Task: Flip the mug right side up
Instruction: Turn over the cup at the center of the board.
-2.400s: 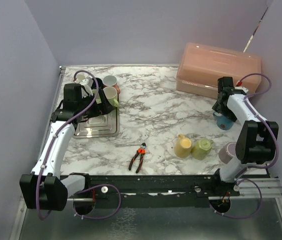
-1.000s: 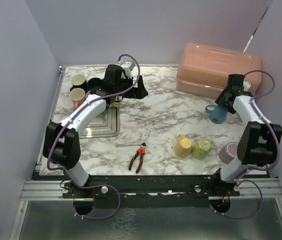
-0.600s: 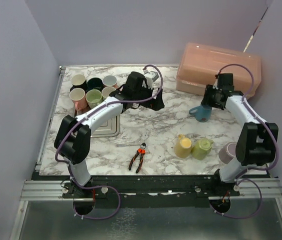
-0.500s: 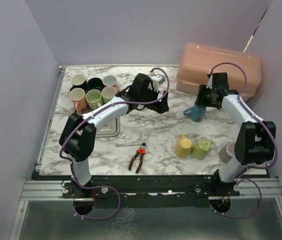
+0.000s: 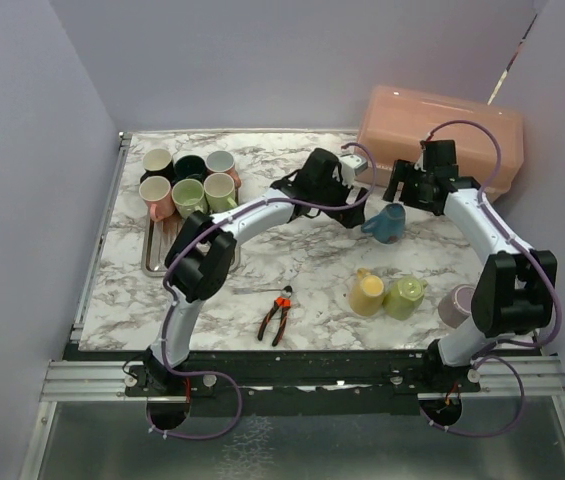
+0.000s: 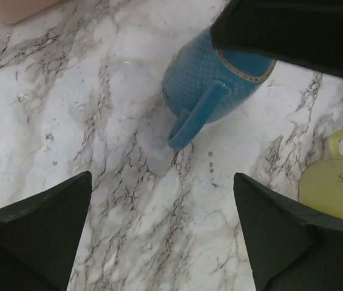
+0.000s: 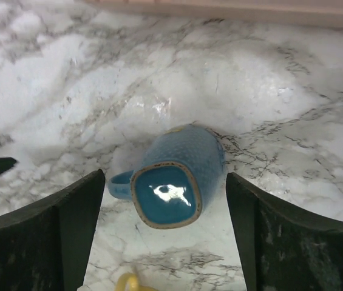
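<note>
- Mug (image 5: 384, 222), blue and dotted, sits on the marble table (image 5: 292, 250) just in front of the pink box (image 5: 442, 135), leaning with its glazed base turned up.
- In the right wrist view that base (image 7: 165, 197) faces the camera; the handle sticks out to one side.
- Right gripper (image 5: 402, 195) hangs directly over the mug with its fingers (image 7: 74, 212) spread wide. The mug lies beyond the fingertips, touching neither finger.
- Left gripper (image 5: 354, 212) is just beside the mug, also spread wide and holding nothing.
- From the left wrist, the mug's handle (image 6: 192, 121) points toward that gripper, and the right gripper's dark body covers the base end.
- Yellow mug (image 5: 366, 293) lies nearer the arm bases, apart from the blue one.
</note>
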Controlling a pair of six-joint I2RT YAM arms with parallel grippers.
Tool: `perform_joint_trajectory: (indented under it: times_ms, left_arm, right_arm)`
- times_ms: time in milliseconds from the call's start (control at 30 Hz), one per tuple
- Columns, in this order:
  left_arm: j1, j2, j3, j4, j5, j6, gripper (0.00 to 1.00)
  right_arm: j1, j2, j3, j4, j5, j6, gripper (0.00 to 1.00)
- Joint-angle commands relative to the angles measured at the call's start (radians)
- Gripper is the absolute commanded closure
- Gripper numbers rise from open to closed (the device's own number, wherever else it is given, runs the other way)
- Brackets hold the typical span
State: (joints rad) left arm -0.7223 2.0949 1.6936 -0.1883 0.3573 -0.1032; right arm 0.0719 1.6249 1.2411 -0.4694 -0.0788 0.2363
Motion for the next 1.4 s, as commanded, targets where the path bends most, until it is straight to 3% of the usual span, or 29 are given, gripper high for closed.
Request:
perform_joint_trajectory:
  times_ms: [0, 233, 633, 833, 1033, 1133, 1267, 1333, 1367]
  left_arm:
    - [-0.044, 0.098, 0.117, 0.02, 0.016, 0.066, 0.04]
    - [-0.084, 0.23, 0.26, 0.019, 0.005, 0.047, 0.31]
    - [-0.116, 0.297, 0.323, 0.021, 0.037, 0.051, 0.6]
    - [-0.117, 0.317, 0.344, 0.02, 0.026, 0.045, 0.69]
    - [-0.119, 0.314, 0.324, 0.018, 0.016, 0.09, 0.65]
    - [-0.118, 0.309, 0.323, 0.018, -0.001, 0.098, 0.68]
    - [-0.119, 0.309, 0.337, 0.018, 0.0, 0.123, 0.85]
    - [-0.119, 0.312, 0.347, 0.017, 0.001, 0.12, 1.0]
    - [-0.119, 0.312, 0.349, 0.017, -0.003, 0.119, 1.0]
  right_arm:
    - [-0.003, -0.119, -0.011, -0.01, 0.193, 0.21, 0.19]
    - [-0.004, -0.22, -0.097, -0.048, 0.248, 0.325, 0.28]
    - [-0.004, -0.286, -0.16, -0.084, 0.262, 0.354, 0.32]
    - [-0.004, -0.299, -0.156, -0.099, 0.279, 0.359, 0.34]
    - [-0.004, -0.308, -0.157, -0.111, 0.286, 0.367, 0.34]
    - [-0.004, -0.314, -0.157, -0.119, 0.283, 0.374, 0.36]
    - [-0.004, -0.342, -0.165, -0.112, 0.25, 0.381, 0.37]
    - [-0.004, -0.354, -0.168, -0.111, 0.239, 0.385, 0.37]
    - [-0.004, -0.359, -0.172, -0.108, 0.23, 0.387, 0.37]
